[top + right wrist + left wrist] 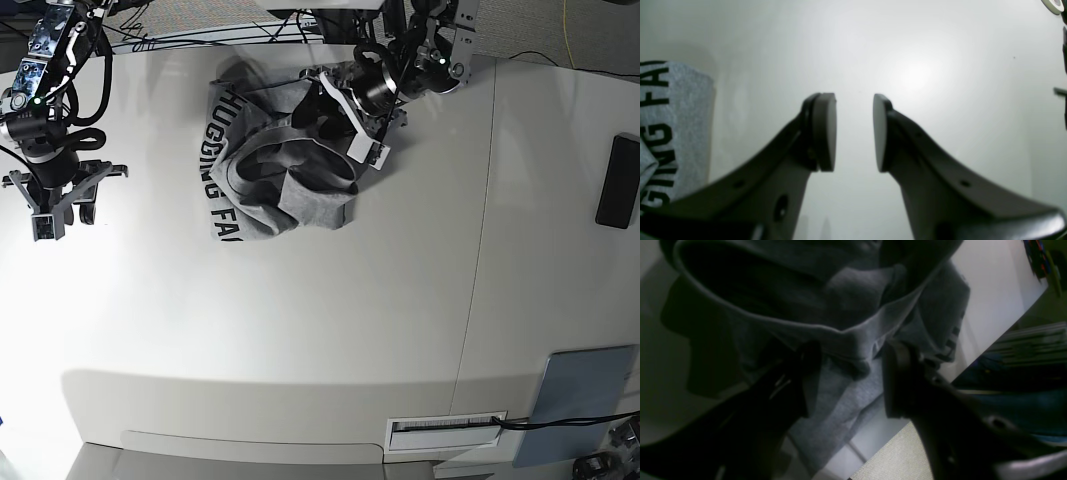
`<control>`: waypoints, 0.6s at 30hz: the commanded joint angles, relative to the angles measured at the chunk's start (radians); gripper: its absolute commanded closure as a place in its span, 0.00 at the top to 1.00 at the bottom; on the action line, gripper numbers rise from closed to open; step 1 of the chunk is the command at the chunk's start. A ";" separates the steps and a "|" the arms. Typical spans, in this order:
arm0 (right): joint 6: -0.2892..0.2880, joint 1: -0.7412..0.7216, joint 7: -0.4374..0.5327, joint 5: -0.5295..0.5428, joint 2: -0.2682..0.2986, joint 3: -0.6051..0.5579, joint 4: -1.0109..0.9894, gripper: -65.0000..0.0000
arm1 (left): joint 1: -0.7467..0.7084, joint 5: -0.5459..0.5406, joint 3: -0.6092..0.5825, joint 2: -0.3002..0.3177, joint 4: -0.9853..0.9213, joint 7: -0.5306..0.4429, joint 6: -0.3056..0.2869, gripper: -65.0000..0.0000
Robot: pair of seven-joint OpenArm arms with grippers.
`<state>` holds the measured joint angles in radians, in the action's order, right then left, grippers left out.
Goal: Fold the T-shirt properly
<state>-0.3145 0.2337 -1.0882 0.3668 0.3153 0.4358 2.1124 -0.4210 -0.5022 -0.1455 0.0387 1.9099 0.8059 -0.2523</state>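
The white worktop (330, 330) carries the T-shirt (265, 180), bunched in a heap near its far edge, lettering curling along one side. Soft, light cloth, it will sag and slide; best pinched at a hem or the collar. The left gripper (848, 380) straddles a hem, clench unclear. The right gripper (854, 131) hangs released, well apart.

Left gripper (846, 380): matte black curved fingers, flat oval pads, small screw holes | Right gripper (853, 133): dark grey fingers, black straight-edged pads | Arms: black-and-silver links, black cables, green indicator lights.
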 commanded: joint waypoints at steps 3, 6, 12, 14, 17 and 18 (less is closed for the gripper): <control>0.000 -0.006 0.022 0.003 0.014 0.006 0.017 0.29 | 0.000 -0.018 -0.003 -0.006 -0.026 -0.021 -0.005 0.47; 0.000 -0.006 0.023 0.003 0.014 0.006 0.016 0.29 | 0.000 -0.019 -0.003 -0.018 -0.054 -0.021 -0.006 0.47; 0.000 -0.006 0.023 0.003 0.014 0.006 0.017 0.29 | 0.003 -0.025 -0.003 -0.027 -0.059 -0.066 -0.010 0.41; 0.000 -0.006 0.023 0.002 0.014 0.006 0.016 0.29 | 0.003 -0.025 -0.003 -0.027 -0.059 -0.066 -0.010 0.33; 0.000 -0.006 0.023 0.002 0.014 0.006 0.016 0.29 | 0.003 -0.025 -0.003 -0.027 -0.060 -0.066 -0.010 0.19; 0.000 -0.006 0.023 0.002 0.014 0.006 0.017 0.29 | 0.003 -0.025 -0.003 -0.027 -0.060 -0.066 -0.010 0.12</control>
<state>-0.3145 0.2337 -1.0878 0.3668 0.3153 0.4358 2.1124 -0.4206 -0.5121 -0.1459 0.0166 1.8366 0.7578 -0.2539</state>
